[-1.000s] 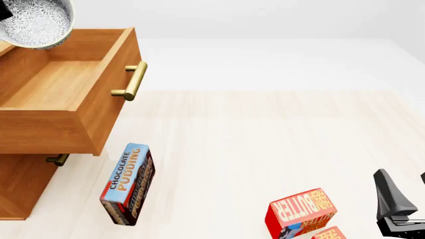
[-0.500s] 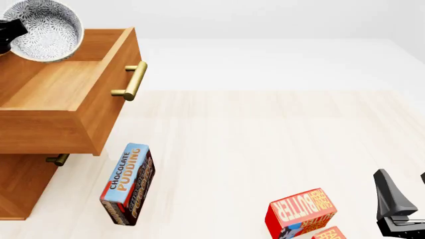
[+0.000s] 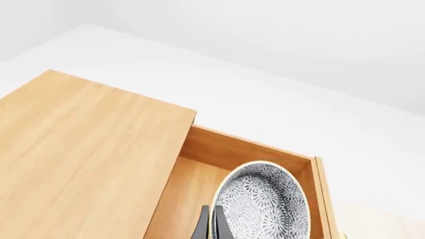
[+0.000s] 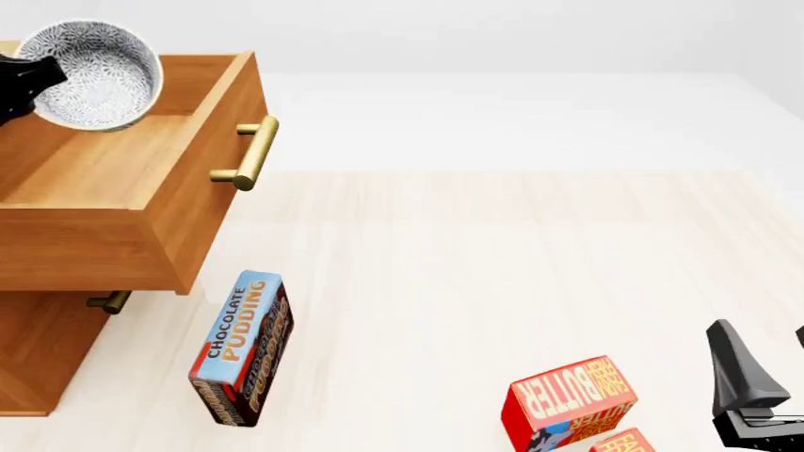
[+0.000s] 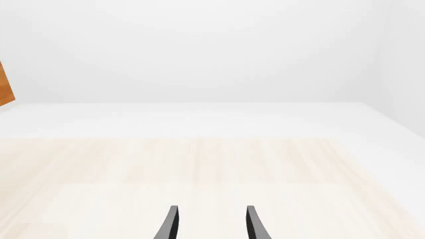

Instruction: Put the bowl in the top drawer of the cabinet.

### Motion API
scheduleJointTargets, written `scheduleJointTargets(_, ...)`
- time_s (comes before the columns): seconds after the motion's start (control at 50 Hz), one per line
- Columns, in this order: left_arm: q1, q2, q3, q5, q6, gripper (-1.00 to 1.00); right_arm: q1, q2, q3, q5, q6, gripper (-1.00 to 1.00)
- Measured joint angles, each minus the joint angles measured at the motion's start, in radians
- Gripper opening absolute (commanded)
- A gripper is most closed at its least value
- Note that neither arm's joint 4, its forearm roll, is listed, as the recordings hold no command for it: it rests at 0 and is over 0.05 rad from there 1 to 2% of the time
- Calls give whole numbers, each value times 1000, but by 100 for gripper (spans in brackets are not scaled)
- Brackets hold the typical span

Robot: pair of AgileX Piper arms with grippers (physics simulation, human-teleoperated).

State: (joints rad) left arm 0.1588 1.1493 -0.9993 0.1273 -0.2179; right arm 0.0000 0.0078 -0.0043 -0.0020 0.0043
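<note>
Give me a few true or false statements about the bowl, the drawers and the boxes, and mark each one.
1. The top drawer is pulled open. True.
2. The bowl lies flat on the table. False: it is tilted, held over the open drawer by the left gripper.
3. The right gripper holds a box. False: its jaws are apart with nothing between them.
4. The pudding box stands on the table in front of the cabinet. True.
5. The red butter box is inside the drawer. False: it sits on the table near the right gripper.
</note>
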Motion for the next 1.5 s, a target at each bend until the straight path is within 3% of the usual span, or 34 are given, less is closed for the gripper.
scheduleJointTargets(1.5,-3,102,41,-53,14,-100,0,0,0,0,0,100)
